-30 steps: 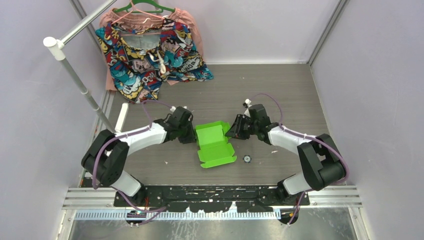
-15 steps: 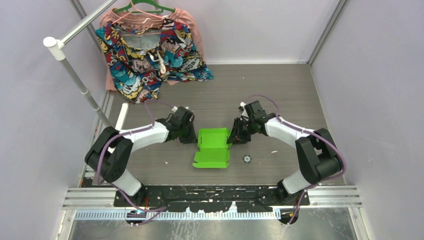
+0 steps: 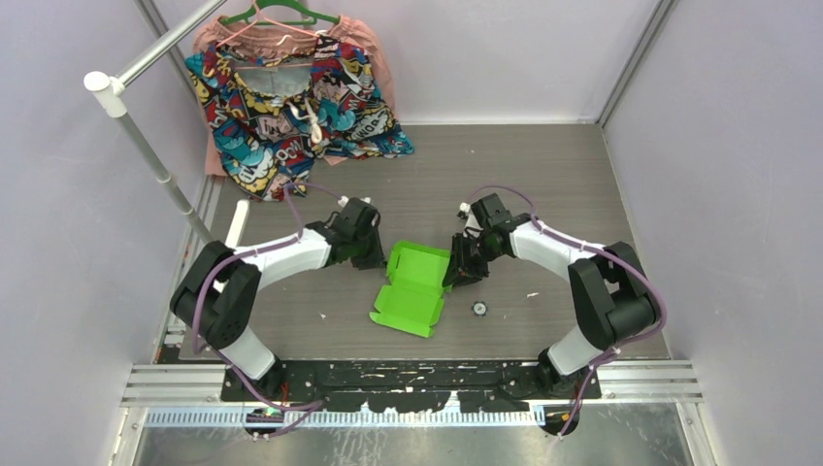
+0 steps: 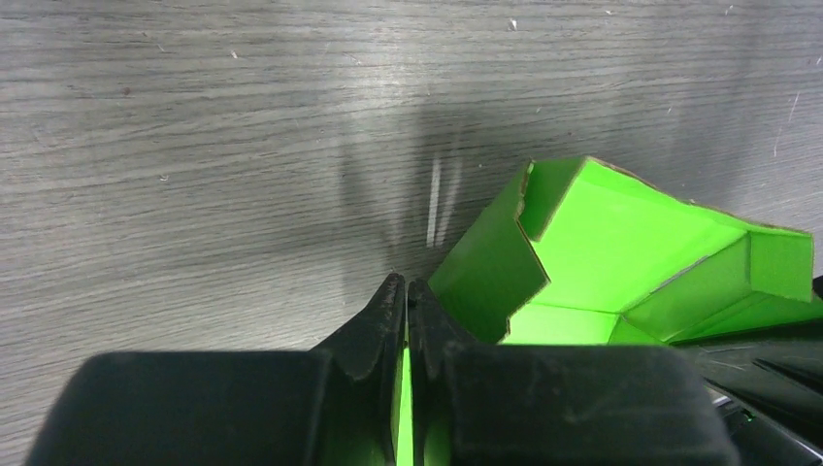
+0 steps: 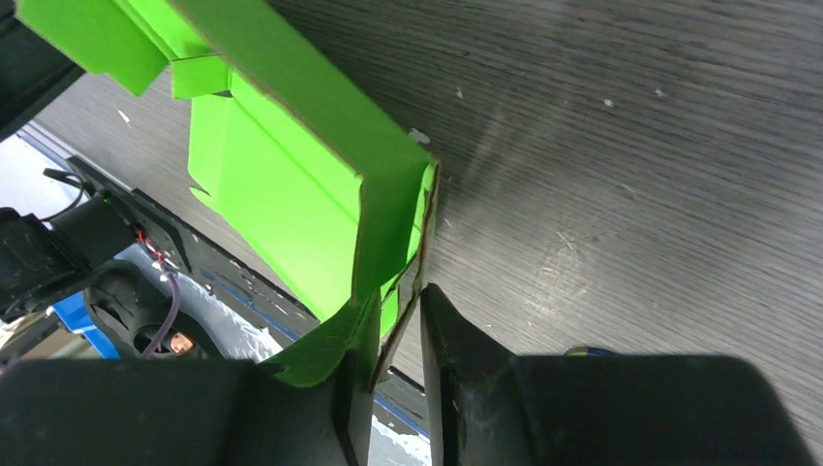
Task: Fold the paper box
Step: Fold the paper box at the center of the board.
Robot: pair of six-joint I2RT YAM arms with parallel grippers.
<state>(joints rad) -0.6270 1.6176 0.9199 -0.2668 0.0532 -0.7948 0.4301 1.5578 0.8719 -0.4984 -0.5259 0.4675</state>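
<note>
Left gripper [image 3: 375, 254] jaws were pressed together on the left edge of the paper box [image 3: 415, 287]. In the left wrist view a thin sliver of green card showed between the closed fingertips [image 4: 386, 313], and the box [image 4: 621, 254] rose to the right of them with its inner walls facing the camera. The right gripper [image 3: 456, 272] pinched the opposite side. In the right wrist view its fingers [image 5: 456, 342] stood narrowly apart with a single upright wall of the box [image 5: 281, 184] between them (the brown cut edge of the card was visible at that corner).

In the top view the box sat on the grey wood-grain table [image 3: 543, 175] at the centre of the frame, between the two grippers. It was only partly folded: the upper portion had raised walls, and a flat panel extended toward the lower left. A small round object [image 3: 478, 308] lay on the table just right of the box, apart from it. A patterned garment [image 3: 291, 102] hung at the upper left of the frame.
</note>
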